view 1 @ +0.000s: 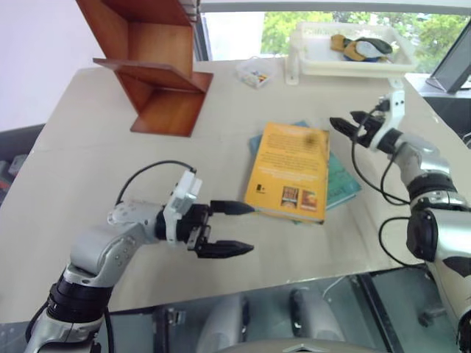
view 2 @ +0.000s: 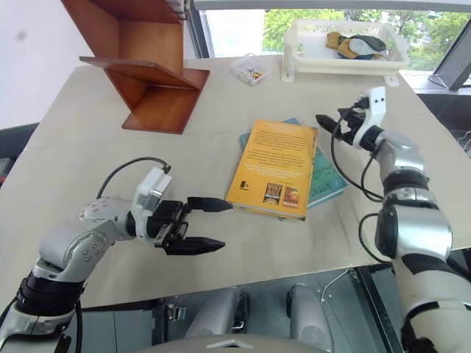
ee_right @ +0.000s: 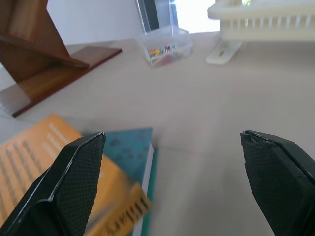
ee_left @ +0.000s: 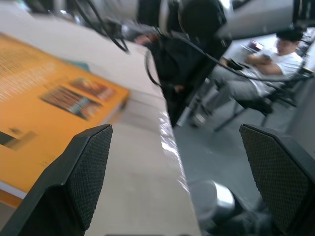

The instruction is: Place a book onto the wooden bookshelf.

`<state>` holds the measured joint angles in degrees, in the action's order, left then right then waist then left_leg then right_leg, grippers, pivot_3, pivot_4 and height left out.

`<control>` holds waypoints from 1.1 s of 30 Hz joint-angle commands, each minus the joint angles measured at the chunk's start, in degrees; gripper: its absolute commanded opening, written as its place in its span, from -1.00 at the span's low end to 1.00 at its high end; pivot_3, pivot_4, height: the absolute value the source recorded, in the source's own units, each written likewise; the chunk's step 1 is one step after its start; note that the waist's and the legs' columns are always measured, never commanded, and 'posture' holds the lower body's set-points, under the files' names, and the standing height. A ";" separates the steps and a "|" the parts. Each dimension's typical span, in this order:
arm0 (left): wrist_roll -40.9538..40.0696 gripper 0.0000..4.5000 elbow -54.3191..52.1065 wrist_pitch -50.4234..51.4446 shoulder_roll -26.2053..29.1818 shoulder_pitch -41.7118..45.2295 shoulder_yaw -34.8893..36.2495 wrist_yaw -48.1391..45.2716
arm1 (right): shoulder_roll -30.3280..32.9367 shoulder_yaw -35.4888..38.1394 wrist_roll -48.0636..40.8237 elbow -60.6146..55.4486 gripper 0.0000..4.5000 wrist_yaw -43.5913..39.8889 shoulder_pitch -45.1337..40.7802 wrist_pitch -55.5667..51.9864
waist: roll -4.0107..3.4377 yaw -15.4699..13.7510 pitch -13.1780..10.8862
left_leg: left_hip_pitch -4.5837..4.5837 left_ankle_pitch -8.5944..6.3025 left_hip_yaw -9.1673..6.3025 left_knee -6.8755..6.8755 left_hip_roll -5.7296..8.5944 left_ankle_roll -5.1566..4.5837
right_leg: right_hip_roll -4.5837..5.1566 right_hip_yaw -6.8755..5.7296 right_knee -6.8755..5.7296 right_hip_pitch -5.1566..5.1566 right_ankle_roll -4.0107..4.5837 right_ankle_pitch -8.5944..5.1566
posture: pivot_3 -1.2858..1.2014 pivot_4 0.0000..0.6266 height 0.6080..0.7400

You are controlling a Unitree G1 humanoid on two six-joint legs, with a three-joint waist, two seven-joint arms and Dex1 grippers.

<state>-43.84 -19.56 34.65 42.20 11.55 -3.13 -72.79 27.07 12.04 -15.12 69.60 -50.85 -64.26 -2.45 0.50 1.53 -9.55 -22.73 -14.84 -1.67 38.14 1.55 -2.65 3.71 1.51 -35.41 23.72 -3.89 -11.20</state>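
The orange-yellow book lies flat in the middle of the table, on top of a thinner teal book. At the table's far left stands the wooden bookshelf, reddish-brown with slanted panels. My left gripper hovers open near the table's front edge, just left of the book's near corner, with nothing between its fingers. My right gripper is open too, held above the table just right of the book's far end and pointing left. The right wrist view looks over the book toward the bookshelf.
A white plastic basket with a few items sits at the back right. A small clear box of coloured pins lies between it and the bookshelf. The table is bare on the left. A person sits beyond the table's edge.
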 commanded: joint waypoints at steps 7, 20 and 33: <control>4.30 0.98 -0.19 -1.36 -1.40 1.40 -5.71 -0.12 | -2.58 3.81 -1.15 4.16 1.00 -2.35 -5.62 -4.34 | 0.00 0.23 0.00 | -0.01 0.05 -0.02 -0.03 0.05 0.08 | 0.04 0.00 0.02 -0.01 0.00 0.00 | 0.03 -0.52 1.00; 10.43 0.98 3.63 -6.19 -3.17 1.40 -6.48 2.00 | -4.38 3.29 1.92 5.49 1.00 -3.13 -4.29 -5.85 | -0.02 0.82 -0.01 | -0.01 0.03 -0.03 -0.11 0.08 0.06 | 0.07 0.01 0.01 0.04 0.00 0.00 | 0.03 -0.52 1.00; 14.22 0.98 9.48 -10.41 -7.11 4.44 -5.91 4.05 | -4.25 3.03 3.76 5.45 1.00 -6.11 -3.02 -6.33 | -0.02 0.81 -0.01 | -0.01 0.04 -0.05 -0.14 0.14 0.07 | 0.15 0.00 -0.01 0.06 0.00 0.01 | 0.03 -0.52 1.00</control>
<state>-30.25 -9.80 25.36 34.91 15.61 -9.46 -68.42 22.14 14.50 -11.38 75.70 -56.08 -67.30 -8.74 0.48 2.34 -9.56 -22.74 -14.80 -1.72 38.00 1.69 -2.57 3.85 1.51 -35.42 23.79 -3.89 -11.19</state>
